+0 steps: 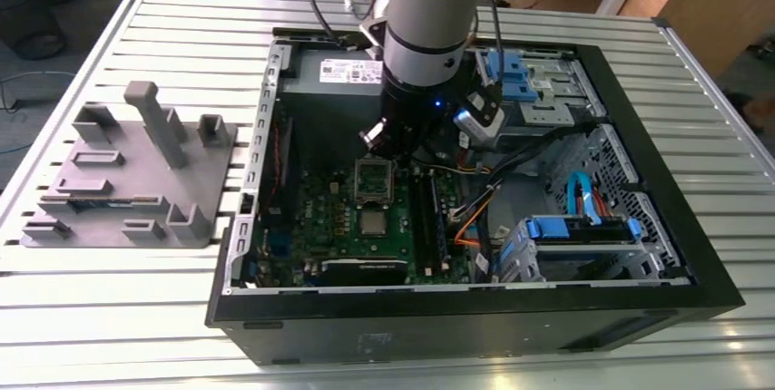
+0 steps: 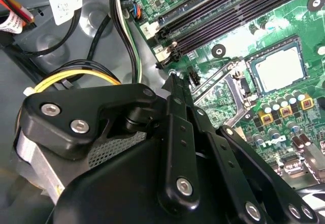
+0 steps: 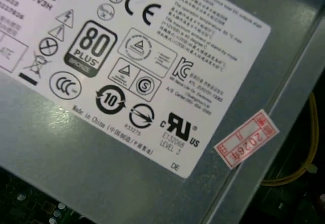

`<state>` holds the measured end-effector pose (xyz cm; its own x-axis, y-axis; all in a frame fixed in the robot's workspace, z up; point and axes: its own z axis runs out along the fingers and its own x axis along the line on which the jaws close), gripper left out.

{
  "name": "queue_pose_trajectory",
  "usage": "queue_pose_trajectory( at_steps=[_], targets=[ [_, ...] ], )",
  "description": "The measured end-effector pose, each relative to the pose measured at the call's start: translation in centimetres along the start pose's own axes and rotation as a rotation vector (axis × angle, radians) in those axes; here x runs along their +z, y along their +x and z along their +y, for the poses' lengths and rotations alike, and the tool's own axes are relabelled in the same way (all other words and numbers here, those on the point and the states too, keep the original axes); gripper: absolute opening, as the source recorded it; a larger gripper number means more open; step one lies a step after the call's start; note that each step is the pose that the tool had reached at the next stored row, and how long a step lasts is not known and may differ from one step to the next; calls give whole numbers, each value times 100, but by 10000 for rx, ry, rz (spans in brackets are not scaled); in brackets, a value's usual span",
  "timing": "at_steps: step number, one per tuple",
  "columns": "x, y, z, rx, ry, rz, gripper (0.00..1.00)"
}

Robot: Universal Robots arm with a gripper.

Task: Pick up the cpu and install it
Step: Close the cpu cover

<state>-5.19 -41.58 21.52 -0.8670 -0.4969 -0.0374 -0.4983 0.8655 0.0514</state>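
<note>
The cpu (image 2: 278,69) is lying flat on the green motherboard (image 1: 325,213), just beside the flipped-open socket frame (image 1: 373,181). The gripper (image 1: 390,143) hangs over the far end of that frame, on the side away from the cpu and not touching it. It's closed. The grey tray (image 1: 122,177) sits well apart from the frame, outside the case on the surface (image 1: 109,317).

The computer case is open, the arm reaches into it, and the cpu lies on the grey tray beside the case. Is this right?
Only the place is wrong. The exterior view shows the cpu on the green board inside the case, not on the grey tray. The case is open and the arm reaches into it.
</note>
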Motion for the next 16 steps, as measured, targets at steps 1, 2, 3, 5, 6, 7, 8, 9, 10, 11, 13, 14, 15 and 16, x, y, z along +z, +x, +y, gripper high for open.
queue_pose_trajectory(
  at_steps=[1,2,3,5,6,7,8,9,10,11,13,14,15,16],
  targets=[
    [0,0,0,0,-1,0,13],
    [0,0,0,0,-2,0,13],
    [0,1,0,0,-1,0,13],
    [-1,3,1,-11,-1,2,13],
    [-1,4,3,-53,-2,4,13],
    [-1,6,3,-125,-3,9,13],
    [-1,6,3,-237,-4,17,13],
    [-1,7,3,-295,-5,19,13],
    [-1,7,4,-295,-7,19,13],
    [-1,7,4,-296,-7,20,13],
    [-1,9,5,-301,-7,18,13],
    [-4,13,8,-305,-7,17,13],
    [-8,17,10,-314,-4,15,13],
    [-14,22,13,-324,-1,12,13]
  ],
)
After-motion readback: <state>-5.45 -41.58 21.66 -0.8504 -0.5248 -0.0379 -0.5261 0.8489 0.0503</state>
